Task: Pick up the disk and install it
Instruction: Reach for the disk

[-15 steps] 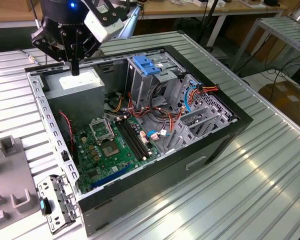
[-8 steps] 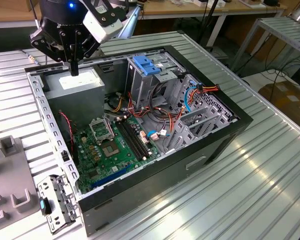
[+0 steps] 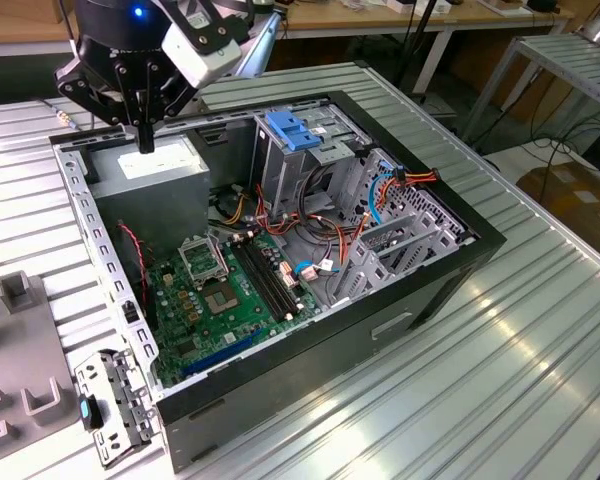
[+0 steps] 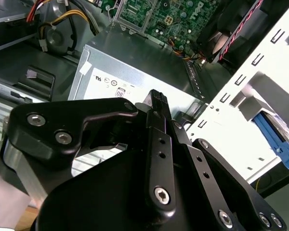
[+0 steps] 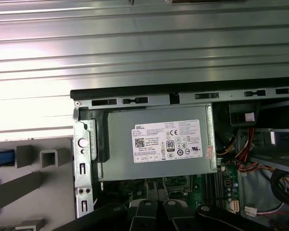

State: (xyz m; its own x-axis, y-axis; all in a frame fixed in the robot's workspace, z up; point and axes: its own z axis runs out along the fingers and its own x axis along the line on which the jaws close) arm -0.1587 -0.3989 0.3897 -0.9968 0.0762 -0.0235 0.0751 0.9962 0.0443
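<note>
Fingers (image 3: 145,135) hang point-down over the grey power supply (image 3: 155,165) in the far corner of the open case (image 3: 400,300), close above its white sticker. They are drawn narrow, pressed together with nothing between them; the second wrist view shows the same closed tips (image 4: 156,98) over the sticker. The case lies on its side on the ribbed metal worktop (image 3: 500,380). Inside it are a green motherboard (image 3: 215,290), loose red, orange and blue cables, and a metal drive cage topped by a blue latch (image 3: 290,130). On the exterior view's left, beside the case, sits a grey fixture (image 3: 20,340) with small upright blocks. Near it lies a perforated metal bracket (image 3: 115,405) carrying a small blue tab. In the first wrist view a blue strip (image 5: 2,158) rests on that fixture just beyond the blocks, well apart from the fingers. In the second wrist view a blue piece (image 4: 279,149) shows past the case's white frame. Whether that is the disk's side rail, I cannot tell.
</note>
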